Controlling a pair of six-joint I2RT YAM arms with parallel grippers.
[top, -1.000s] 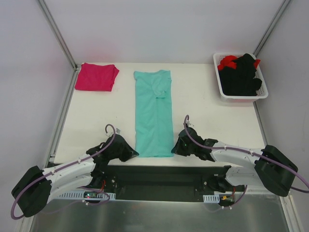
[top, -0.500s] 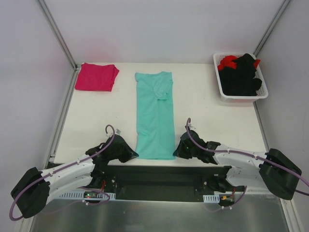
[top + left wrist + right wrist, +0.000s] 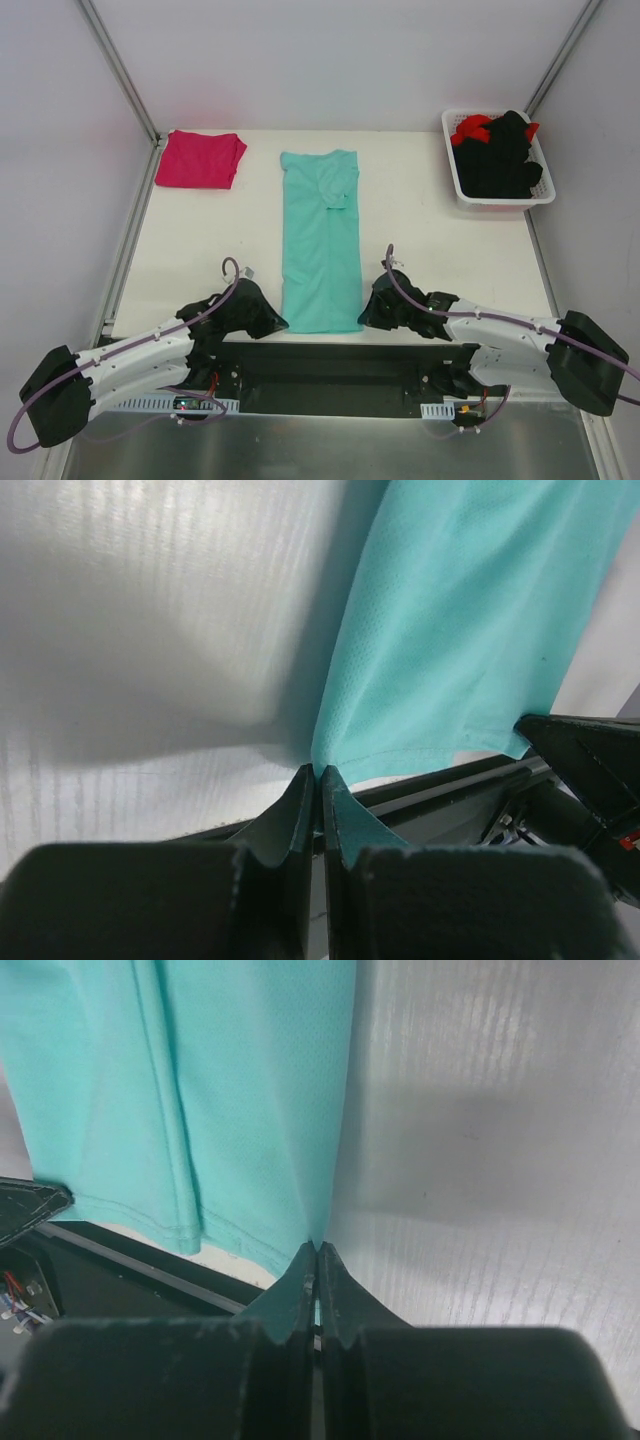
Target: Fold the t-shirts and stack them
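The teal t-shirt (image 3: 320, 240) lies on the white table as a long narrow strip, folded lengthwise, with its hem at the near edge. My left gripper (image 3: 283, 322) is shut on the hem's near-left corner; in the left wrist view the fingertips (image 3: 320, 772) pinch the teal cloth (image 3: 470, 630). My right gripper (image 3: 364, 314) is shut on the near-right corner, and its tips (image 3: 316, 1248) pinch the cloth (image 3: 230, 1090). The pink t-shirt (image 3: 202, 158) lies folded at the far left corner.
A white basket (image 3: 455, 190) at the far right holds black garments (image 3: 500, 160) and red garments (image 3: 472, 128). Metal frame posts run along both sides of the table. The table's near edge (image 3: 320, 340) lies just under the teal hem.
Both grippers have drawn the teal shirt a little toward the near edge. The cloth lies much as before, with its sleeve bump still showing.
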